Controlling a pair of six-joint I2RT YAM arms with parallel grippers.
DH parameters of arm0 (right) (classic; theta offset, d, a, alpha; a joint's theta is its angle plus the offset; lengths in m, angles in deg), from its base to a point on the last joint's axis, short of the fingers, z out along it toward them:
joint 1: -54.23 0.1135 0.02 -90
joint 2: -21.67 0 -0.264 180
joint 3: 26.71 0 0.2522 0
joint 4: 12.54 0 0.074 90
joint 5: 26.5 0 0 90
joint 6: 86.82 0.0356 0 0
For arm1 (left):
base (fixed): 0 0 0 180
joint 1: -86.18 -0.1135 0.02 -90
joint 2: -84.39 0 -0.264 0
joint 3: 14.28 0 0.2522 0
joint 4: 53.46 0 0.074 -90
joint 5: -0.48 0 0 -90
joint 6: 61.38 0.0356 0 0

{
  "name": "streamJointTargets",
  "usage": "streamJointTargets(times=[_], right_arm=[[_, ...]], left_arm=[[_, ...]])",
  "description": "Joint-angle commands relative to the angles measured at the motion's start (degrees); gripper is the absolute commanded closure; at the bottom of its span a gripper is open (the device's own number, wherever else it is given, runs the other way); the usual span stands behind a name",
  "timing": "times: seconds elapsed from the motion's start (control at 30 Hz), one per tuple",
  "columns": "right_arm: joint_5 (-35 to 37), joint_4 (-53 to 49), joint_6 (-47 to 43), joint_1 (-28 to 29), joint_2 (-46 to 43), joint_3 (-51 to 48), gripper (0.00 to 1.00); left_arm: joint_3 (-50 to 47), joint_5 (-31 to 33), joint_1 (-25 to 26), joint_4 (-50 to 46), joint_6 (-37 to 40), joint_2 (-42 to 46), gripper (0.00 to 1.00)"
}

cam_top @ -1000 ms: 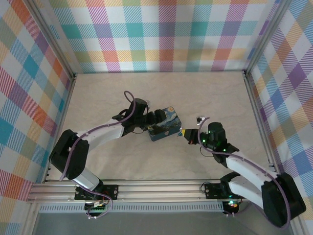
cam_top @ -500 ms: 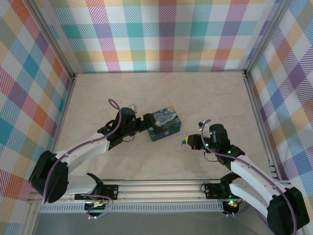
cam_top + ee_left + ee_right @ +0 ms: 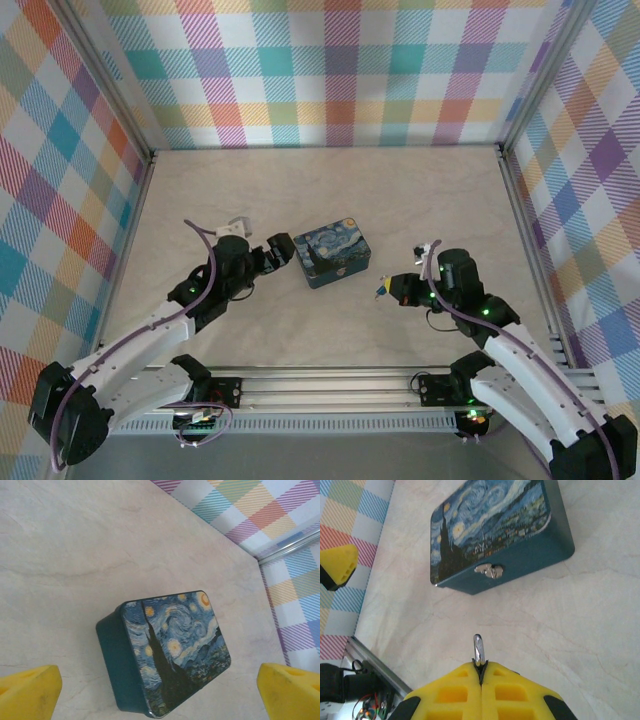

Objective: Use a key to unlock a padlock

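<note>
My right gripper (image 3: 480, 667) is shut on the padlock. Its thin silvery shackle (image 3: 478, 649) sticks out from between the yellow fingertips, and its blue body sticks out past them. From above, the padlock (image 3: 379, 291) is a small speck at the tip of the right gripper (image 3: 388, 290), just right of the tin. My left gripper (image 3: 282, 253) stands wide open to the left of the tin and holds nothing. In the left wrist view its yellow fingertips (image 3: 27, 692) sit far apart at the bottom corners. The key is out of view.
A dark-blue tin (image 3: 332, 258) painted with a starry night lies between the two grippers, its lid down. Its silver hasp (image 3: 489, 570) faces my right gripper. Checked walls enclose the table, and a metal rail (image 3: 330, 385) runs along the near edge.
My left arm has pulled back leftward off the tin and its jaws have opened fully. My right gripper has drifted a little toward the near edge, still shut on the padlock.
</note>
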Motion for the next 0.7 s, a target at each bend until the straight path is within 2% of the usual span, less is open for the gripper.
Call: streamJointTargets(times=[0.0, 0.3, 0.67], right_arm=[[-3.23, -6.16, 1.17, -0.14, -0.35, 3.51, 0.99], [-5.84, -13.32, 3.68, 0.58, -0.39, 4.65, 1.00], [-6.76, -8.55, 8.51, 4.74, 2.59, -1.20, 1.00]], left_arm=[[-0.61, 1.66, -0.36, -2.40, 2.21, 0.71, 0.00], [-1.11, 1.64, -0.35, -2.80, 2.30, 1.69, 0.00], [-1.41, 1.56, -0.36, -2.45, 1.68, 1.05, 0.00]])
